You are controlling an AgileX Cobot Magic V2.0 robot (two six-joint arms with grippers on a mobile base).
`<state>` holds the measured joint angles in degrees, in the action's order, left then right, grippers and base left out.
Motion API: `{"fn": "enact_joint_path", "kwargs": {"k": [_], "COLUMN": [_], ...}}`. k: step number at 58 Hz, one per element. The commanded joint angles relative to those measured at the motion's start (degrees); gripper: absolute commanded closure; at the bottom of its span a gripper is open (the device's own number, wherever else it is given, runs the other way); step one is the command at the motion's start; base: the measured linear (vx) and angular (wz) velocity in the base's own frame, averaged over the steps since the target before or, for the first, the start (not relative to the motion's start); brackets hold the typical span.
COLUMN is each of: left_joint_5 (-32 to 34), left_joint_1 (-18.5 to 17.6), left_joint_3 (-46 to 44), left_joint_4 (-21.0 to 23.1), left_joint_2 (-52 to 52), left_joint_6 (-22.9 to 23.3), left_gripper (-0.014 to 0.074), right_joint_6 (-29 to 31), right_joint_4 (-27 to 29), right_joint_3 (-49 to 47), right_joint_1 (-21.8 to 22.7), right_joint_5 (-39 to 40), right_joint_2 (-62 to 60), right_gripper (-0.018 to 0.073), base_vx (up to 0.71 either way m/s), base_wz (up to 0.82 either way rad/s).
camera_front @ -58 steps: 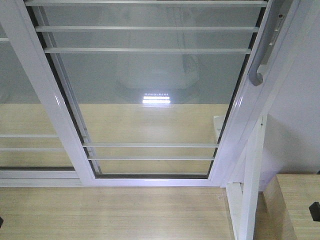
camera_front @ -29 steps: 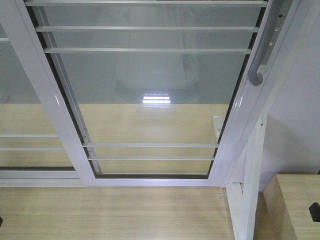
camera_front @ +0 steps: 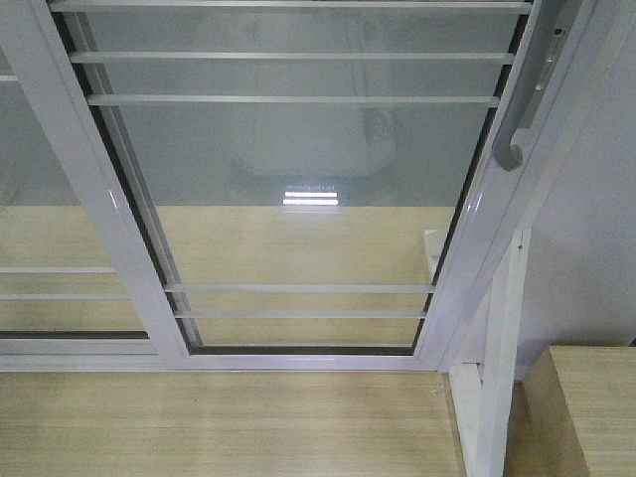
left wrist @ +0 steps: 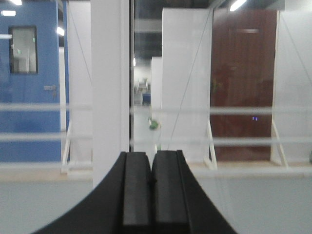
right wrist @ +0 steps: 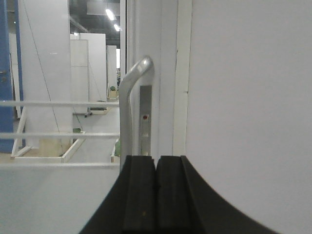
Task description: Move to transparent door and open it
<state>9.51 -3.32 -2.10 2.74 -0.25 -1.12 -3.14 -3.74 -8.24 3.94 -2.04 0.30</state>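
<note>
- Gone since a second ago: the small black piece at the front view's right edge, over the wooden box [camera_front: 586, 407] well below the handle [camera_front: 519, 114]. A dark speck at the lower left edge has gone too.
- The glass door [camera_front: 308, 199] and its frame sit exactly as before, so I judge the base is parked and only the arms have moved.
- The door fills the front view. Its handle side lies against the white jamb [camera_front: 556, 199], so it reads as not yet slid open.
- Right gripper [right wrist: 157, 161]: fingers pressed together, nothing held. It faces the handle [right wrist: 127, 112], which rises beyond the fingertips and slightly left of them; no contact that I can see. The lock slot [right wrist: 145, 126] is just right of the handle.
- Left gripper [left wrist: 151, 161]: also closed and empty, looking through the glass and bars [left wrist: 234, 141], away from the handle.
- My read: the approach is finished and the reach comes next. The right fingers must part or hook behind the handle before dragging it away from the jamb.
</note>
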Motion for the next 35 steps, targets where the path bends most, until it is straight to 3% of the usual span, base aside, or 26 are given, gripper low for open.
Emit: {"fn": "enact_joint_path", "kwargs": {"k": [1, 11, 21, 35], "left_joint_5": [4.3, 1.3, 1.6, 2.3], "left_joint_1": [0.1, 0.1, 0.1, 0.0], "left_joint_3": [-7.3, -19.1, -26.4, -26.5], "left_joint_4": [0.2, 0.2, 0.2, 0.7], "left_joint_2": [2.9, 13.5, 27.1, 41.6], "left_joint_6": [-1.5, -7.3, -7.1, -5.7], "left_gripper": [0.0599, 0.0599, 0.0599, 0.0577], "right_joint_6": [0.7, 0.7, 0.7, 0.5], "right_joint_4": [-1.1, -4.6, -6.5, -5.8], "right_joint_3": [-9.2, -21.8, -28.4, -28.6], "right_joint_1": [0.2, 0.2, 0.2, 0.2], "right_joint_5": [-1.2, -3.3, -2.7, -0.9], "right_joint_2": [3.7, 14.8, 28.1, 44.9], "right_gripper": [0.0566, 0.0565, 0.0564, 0.0512], "base_vx": [0.0, 0.0, 0.0, 0.0], "base_wz": [0.0, 0.0, 0.0, 0.0]}}
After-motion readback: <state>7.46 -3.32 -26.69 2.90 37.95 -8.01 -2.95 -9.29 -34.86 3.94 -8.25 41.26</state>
